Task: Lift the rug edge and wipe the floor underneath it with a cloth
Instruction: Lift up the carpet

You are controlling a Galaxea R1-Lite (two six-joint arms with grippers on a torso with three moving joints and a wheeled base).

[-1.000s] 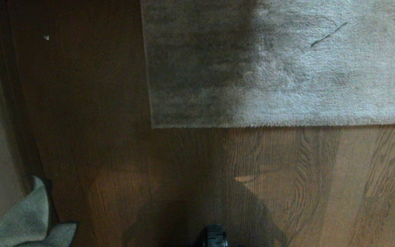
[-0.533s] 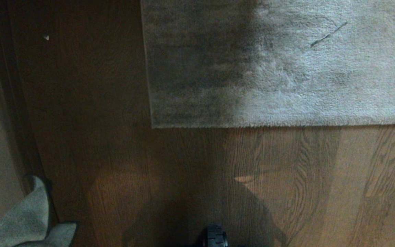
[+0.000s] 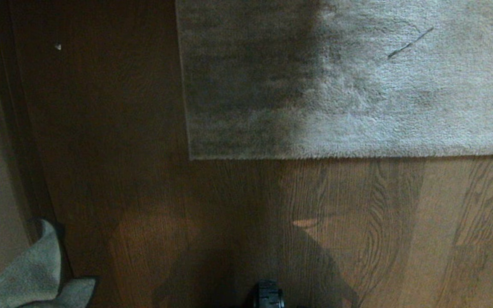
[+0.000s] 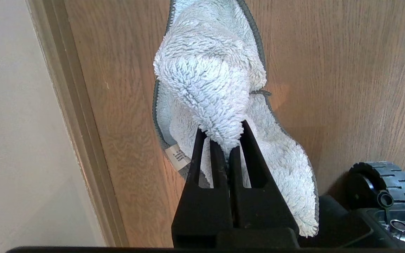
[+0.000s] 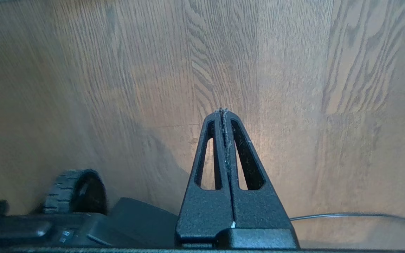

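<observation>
The rug [image 3: 357, 85] lies flat across the far part of the head view. Its rug edge [image 3: 349, 156] runs straight, with the square corner [image 3: 191, 157] at the left. Brown wood-grain floor [image 3: 357, 222] lies before it. My left gripper [image 4: 223, 135] is shut on the cloth [image 4: 209, 77], a fluffy light grey-blue rag that hangs down over the floor [image 4: 329, 70]. The same cloth [image 3: 28, 273] shows at the head view's lower left corner. My right gripper [image 5: 222, 110] is shut and holds nothing, above bare floor [image 5: 294, 88].
A pale wall with a skirting board [image 4: 72, 116] runs along the left. The robot's base with a black wheel [image 4: 381, 175] sits close below the arms, and the wheel [image 5: 76, 191] also shows by the right gripper. A thin cable [image 5: 346, 215] crosses the floor.
</observation>
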